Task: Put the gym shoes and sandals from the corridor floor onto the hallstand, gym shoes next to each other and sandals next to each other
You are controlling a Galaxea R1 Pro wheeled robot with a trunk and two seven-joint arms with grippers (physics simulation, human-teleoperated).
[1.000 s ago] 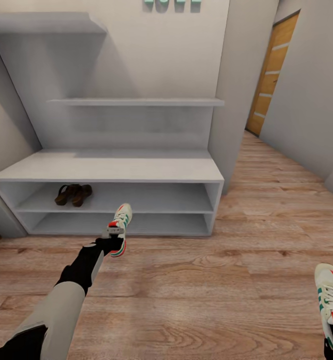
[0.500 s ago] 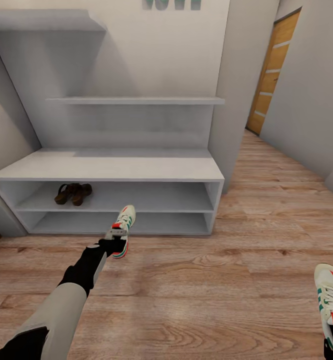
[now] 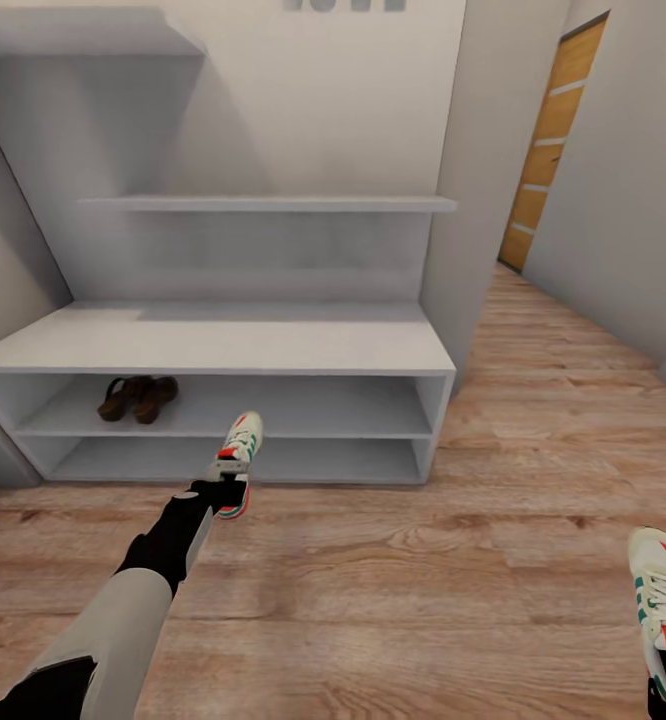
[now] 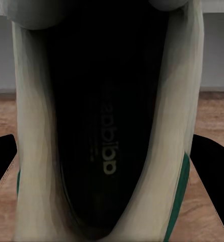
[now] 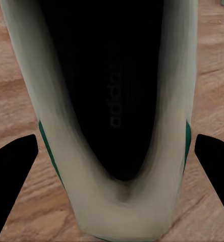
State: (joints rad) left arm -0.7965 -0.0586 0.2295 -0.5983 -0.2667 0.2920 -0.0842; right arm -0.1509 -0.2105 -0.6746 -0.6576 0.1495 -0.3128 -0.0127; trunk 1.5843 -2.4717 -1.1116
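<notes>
My left gripper (image 3: pixel 228 478) is shut on a cream-white gym shoe (image 3: pixel 241 440) with green stripes, held toe-forward just above the corridor floor (image 3: pixel 423 580) in front of the hallstand's (image 3: pixel 223 345) lower tiers. The left wrist view looks into this shoe's dark opening (image 4: pixel 109 126), with a black fingertip (image 4: pixel 1 159) at each side. At the lower right edge the second gym shoe (image 3: pixel 663 605) hangs above the floor, and my right gripper (image 5: pixel 112 161) is shut on it (image 5: pixel 117 101). The two sandals (image 3: pixel 138 397), dark brown, lie side by side at the left of the rack's upper tier.
A white wall pillar (image 3: pixel 473 200) stands at the rack's right end. Beyond it the corridor runs back to a wooden door (image 3: pixel 553 140). Staggered wall shelves (image 3: pixel 263 203) hang above the bench top. Open wood floor lies between me and the rack.
The whole view has shifted slightly, so the rack sits a little further left and wider. The left gripper with its shoe stays in front of the lower tiers. The right shoe has not moved.
</notes>
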